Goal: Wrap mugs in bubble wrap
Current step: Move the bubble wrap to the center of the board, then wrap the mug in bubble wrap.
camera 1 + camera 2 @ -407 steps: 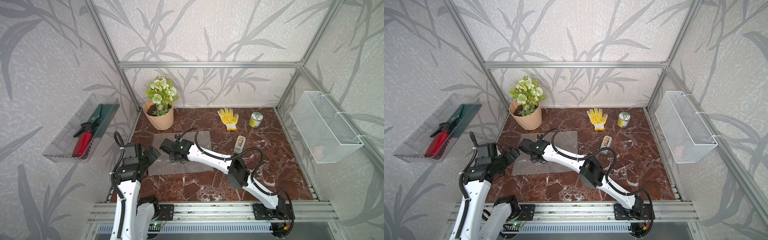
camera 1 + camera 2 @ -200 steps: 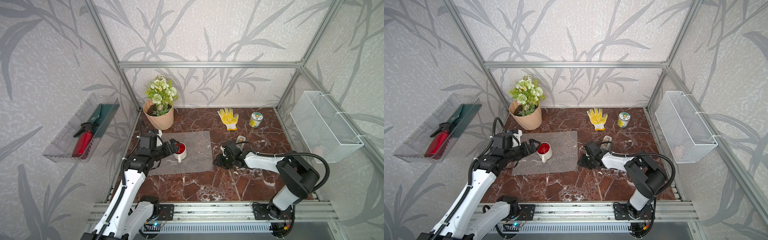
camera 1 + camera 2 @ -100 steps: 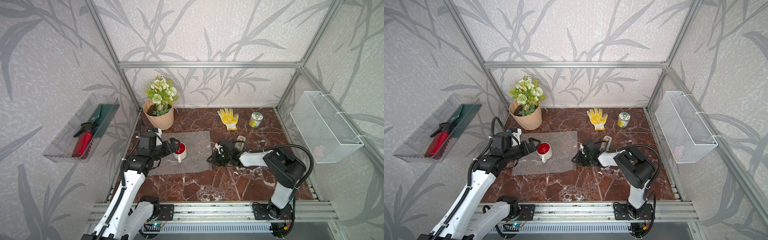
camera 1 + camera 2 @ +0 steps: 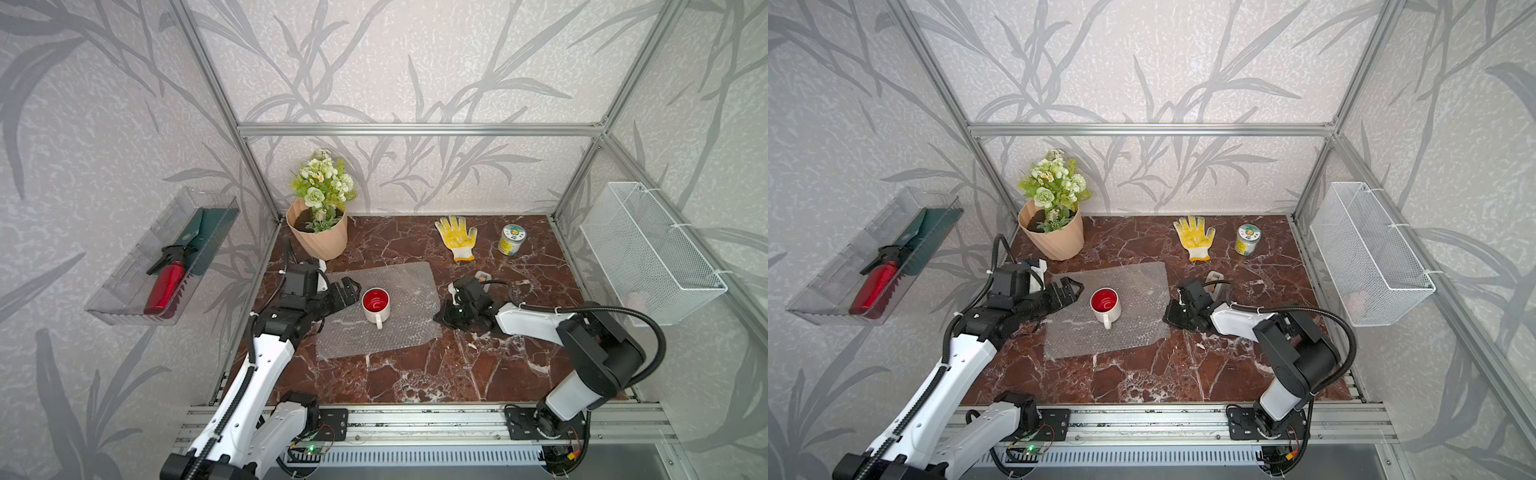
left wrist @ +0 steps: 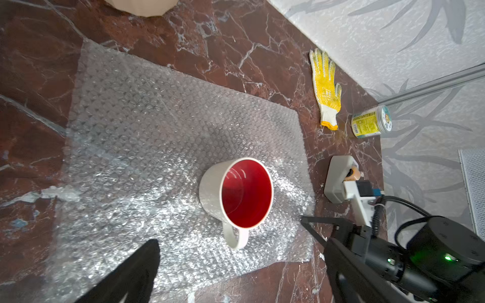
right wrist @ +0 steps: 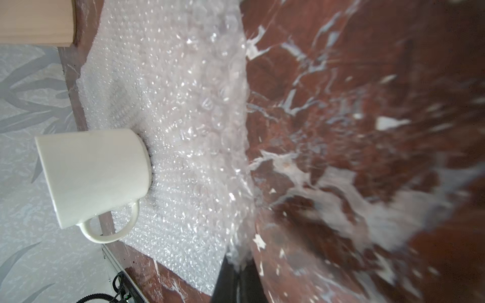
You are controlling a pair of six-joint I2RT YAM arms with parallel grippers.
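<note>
In both top views the mug [image 4: 375, 304] [image 4: 1105, 305] is seen upright on the wrap [image 4: 399, 332] [image 4: 1133, 328], which lies flat on the marble, with the handle turned toward the robot's base. The left gripper [image 4: 349, 289] [image 4: 1073, 289] is held just beside the mug with its jaws wide apart, and nothing is held in them. The right gripper [image 4: 440, 318] [image 4: 1168, 316] is set low at the wrap's edge on the right arm's side.

In the left wrist view the mug [image 5: 236, 194] is shown with its red inside open to the camera, nearer the middle of the wrap [image 5: 144, 131] than that same edge. The tip of the right gripper [image 5: 304, 218] is seen touching that edge.

In the right wrist view the right gripper [image 6: 236, 272] is seen with its jaws together, and the wrap [image 6: 183, 131] appears to be pinched between them at its very border. The mug [image 6: 91, 175] stands well apart from the pinch.

The step in hand is judged to be the pulling of the wrap, with the mug on it, toward the right arm's side. For the next move, the pinched edge would need to be let go, with the wrap left flat under the mug. The mug may have to be steadied or laid on its side by the left gripper.
</note>
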